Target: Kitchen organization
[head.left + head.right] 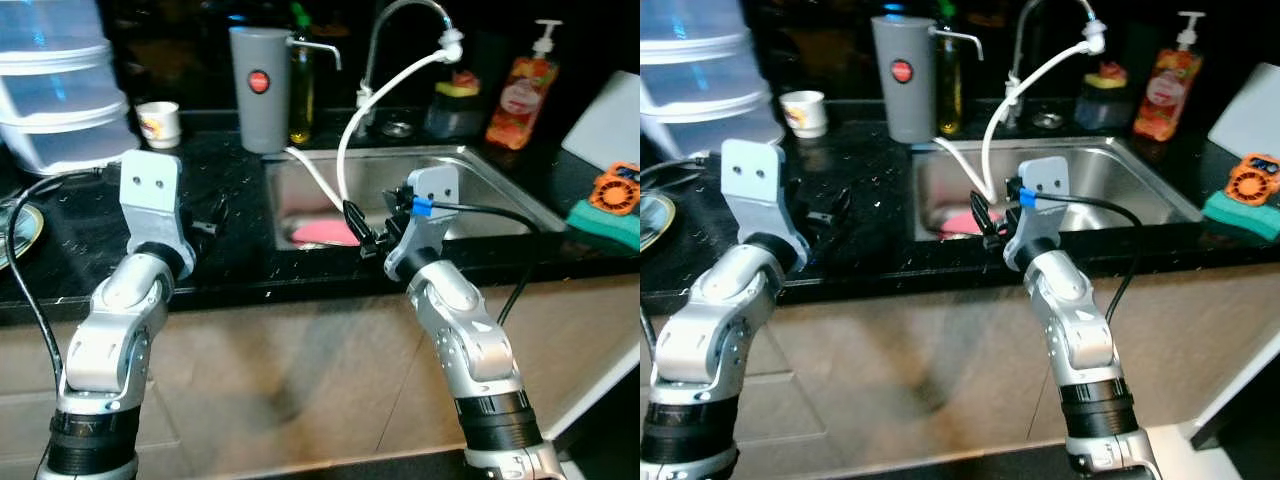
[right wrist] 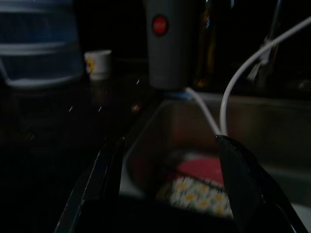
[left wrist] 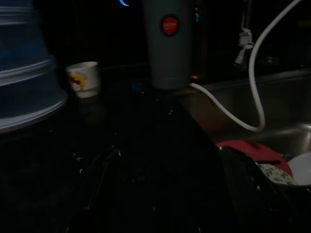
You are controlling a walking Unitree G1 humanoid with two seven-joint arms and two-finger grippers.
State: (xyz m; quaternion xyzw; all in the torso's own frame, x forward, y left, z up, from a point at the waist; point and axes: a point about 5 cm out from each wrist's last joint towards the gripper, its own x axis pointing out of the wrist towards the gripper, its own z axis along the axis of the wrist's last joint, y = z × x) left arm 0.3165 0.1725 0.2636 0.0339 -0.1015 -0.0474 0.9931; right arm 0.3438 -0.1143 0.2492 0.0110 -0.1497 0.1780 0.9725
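2 hands are reaching out: the right hand (image 2: 167,187), fingers apart, is hovering over the sink (image 1: 500,190) toward the red plate (image 1: 325,232), seemingly needing lowering next, while the left hand (image 1: 207,222), fingers indiscernible, is hanging above the bench (image 1: 230,255).

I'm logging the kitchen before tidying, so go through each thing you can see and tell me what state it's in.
Left pincer: over the black counter, cannot tell if open.
Right pincer: open, at the sink's front edge, holding nothing.
Sink: dishes inside, a red plate and a flowered item.
Grey jug: upright on the counter.
Small cup: upright.
Soap dispenser: upright behind the sink.
White hose: hanging into the sink.
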